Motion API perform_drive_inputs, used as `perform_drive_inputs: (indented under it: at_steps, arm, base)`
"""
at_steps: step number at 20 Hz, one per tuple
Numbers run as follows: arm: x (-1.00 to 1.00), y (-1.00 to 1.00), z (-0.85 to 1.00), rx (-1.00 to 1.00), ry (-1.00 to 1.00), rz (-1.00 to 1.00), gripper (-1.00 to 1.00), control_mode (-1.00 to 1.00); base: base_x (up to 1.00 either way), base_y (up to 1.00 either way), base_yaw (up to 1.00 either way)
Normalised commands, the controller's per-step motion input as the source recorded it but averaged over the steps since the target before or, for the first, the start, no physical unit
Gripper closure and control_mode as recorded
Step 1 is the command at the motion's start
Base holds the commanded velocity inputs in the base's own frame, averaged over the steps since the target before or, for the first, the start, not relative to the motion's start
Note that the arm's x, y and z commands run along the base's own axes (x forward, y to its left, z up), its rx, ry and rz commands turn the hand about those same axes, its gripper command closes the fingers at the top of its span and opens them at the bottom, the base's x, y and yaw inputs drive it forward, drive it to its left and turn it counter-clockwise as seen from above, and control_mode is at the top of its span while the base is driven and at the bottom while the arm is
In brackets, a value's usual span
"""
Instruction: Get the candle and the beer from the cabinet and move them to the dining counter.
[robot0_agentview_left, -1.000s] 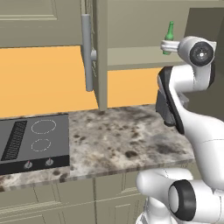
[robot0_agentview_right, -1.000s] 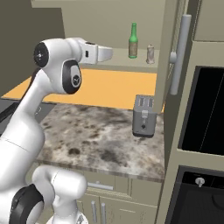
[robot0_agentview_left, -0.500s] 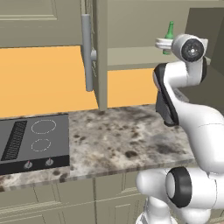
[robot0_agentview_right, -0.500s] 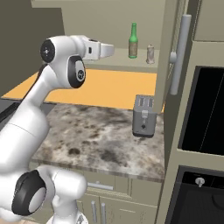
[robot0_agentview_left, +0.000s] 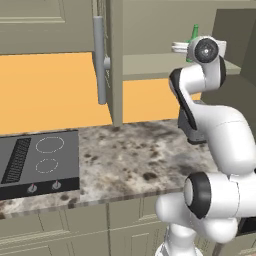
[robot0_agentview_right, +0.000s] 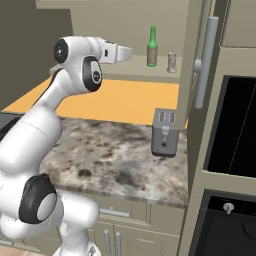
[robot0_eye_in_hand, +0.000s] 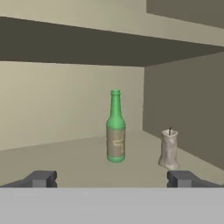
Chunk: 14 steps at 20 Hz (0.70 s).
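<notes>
While jaws gape empty, beer (robot0_eye_in_hand: 115, 131) stands ahead between them, candle (robot0_eye_in_hand: 169, 150) near right tip.

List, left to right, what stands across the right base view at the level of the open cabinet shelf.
Gripper → beer → candle → cabinet door's bar handle.
</notes>
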Motion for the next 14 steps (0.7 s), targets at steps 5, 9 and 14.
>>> perform_drive_inputs:
  at_steps: [5, 9, 14]
  arm:
    - [0.46, 0.00, 0.01, 0.00, 0.11, -0.08, -1.00, -1.00]
    - [0.58, 0.00, 0.16, 0.00, 0.10, -0.09, -1.00, -1.00]
    - [0.43, 0.00, 0.09, 0.00, 0.06, -0.05, -1.00, -1.00]
  base:
    - [0.00, 0.00, 0.00]
    - [0.00, 0.00, 0.00]
    - [0.00, 0.00, 0.00]
